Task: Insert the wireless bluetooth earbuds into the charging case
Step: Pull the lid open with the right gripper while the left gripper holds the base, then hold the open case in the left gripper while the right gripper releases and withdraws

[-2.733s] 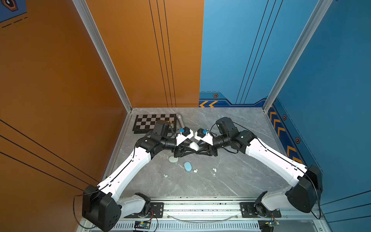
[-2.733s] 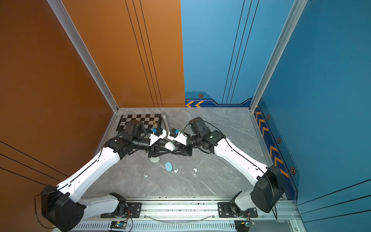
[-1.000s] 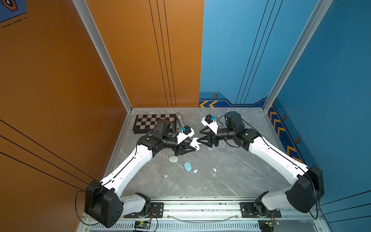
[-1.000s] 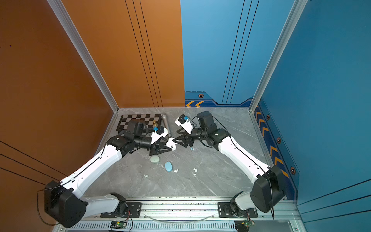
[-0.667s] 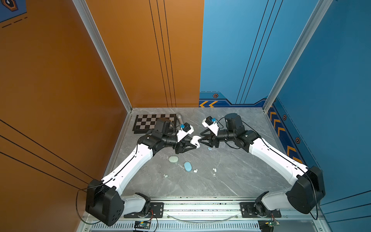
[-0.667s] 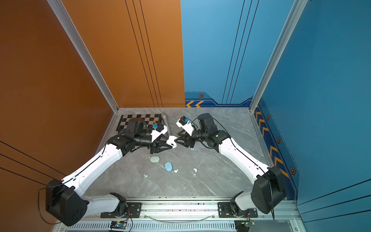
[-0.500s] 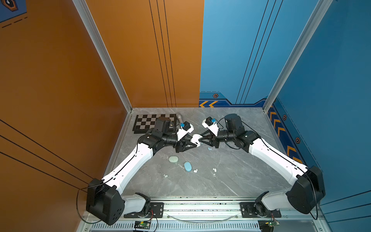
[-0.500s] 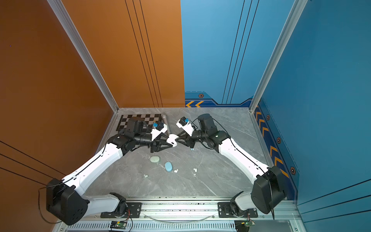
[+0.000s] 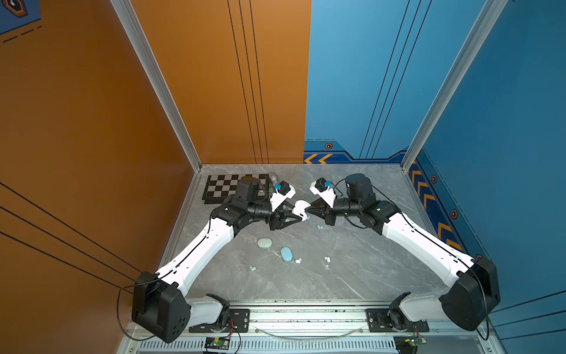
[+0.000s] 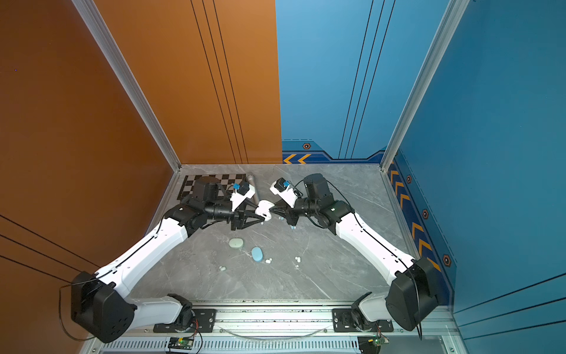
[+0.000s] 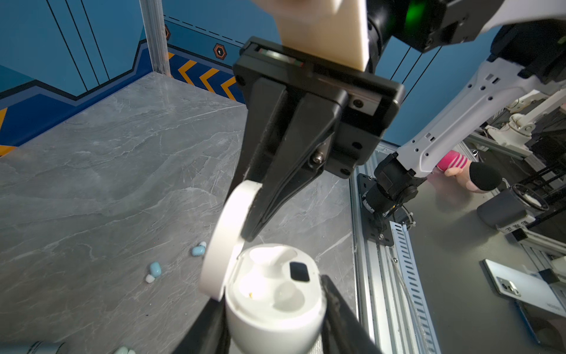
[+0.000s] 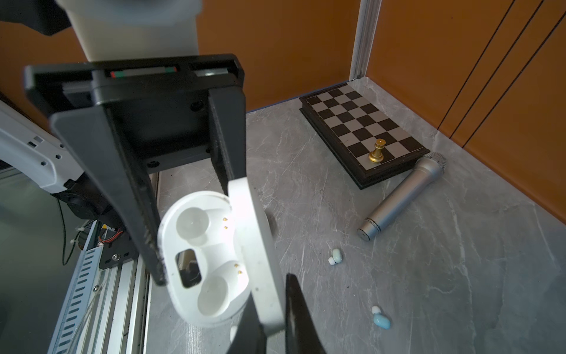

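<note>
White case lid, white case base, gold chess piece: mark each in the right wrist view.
white case lid (image 12: 260, 251), right wrist view, middle of the open lid.
white case base (image 12: 211, 248), right wrist view, top face between the two sockets.
gold chess piece (image 12: 377, 151), right wrist view, its stem above the foot.

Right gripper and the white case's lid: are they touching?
Touching. In the left wrist view the right gripper has its jaws pinched on the rim of the open lid of the white case, with no gap showing.
</note>
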Controlling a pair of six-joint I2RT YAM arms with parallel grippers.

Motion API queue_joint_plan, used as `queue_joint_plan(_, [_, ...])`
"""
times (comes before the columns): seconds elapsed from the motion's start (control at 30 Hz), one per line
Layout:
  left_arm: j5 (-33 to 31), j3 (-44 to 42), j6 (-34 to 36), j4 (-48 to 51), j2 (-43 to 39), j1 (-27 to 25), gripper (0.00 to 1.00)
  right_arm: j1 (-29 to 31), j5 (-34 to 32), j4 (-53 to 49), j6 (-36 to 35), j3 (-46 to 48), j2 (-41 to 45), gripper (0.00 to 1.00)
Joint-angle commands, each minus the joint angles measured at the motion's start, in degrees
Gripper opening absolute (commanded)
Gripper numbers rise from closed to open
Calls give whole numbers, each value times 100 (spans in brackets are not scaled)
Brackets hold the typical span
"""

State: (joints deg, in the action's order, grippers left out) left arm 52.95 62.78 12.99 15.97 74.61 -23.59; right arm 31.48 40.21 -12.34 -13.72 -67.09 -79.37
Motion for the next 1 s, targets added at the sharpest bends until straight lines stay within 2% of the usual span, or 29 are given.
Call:
queue_joint_plan(0.0, [10, -45, -467, -446, -101, 91, 60, 15, -381, 106, -252, 47, 218, 0])
queue_joint_plan(0.17, [-163, 262, -113, 146, -265, 280, 66, 100, -935, -399, -960, -62, 236, 0])
queue_joint_plan(0.23, [-468, 472, 250, 477, -272, 264, 67, 134, -1059, -558, -1128, -126, 218, 0])
queue_joint_plan(0.4, [-1205, 1020, 1172, 1073, -35, 40, 64, 179, -1077, -564, -1175, -171, 167, 0])
queue_joint_plan(0.6, [-1392, 1492, 1989, 1676, 362, -320, 61, 290, -1037, -555, -1122, -210, 115, 0])
queue_joint_plan(0.77, [-1475, 1630, 2153, 1727, 549, -470, 54, 367, -1016, -553, -1092, -218, 129, 0])
queue_joint_plan(0.97, [-1505, 1711, 2181, 1726, 637, -531, 36, 402, -1015, -550, -1064, -179, 183, 0])
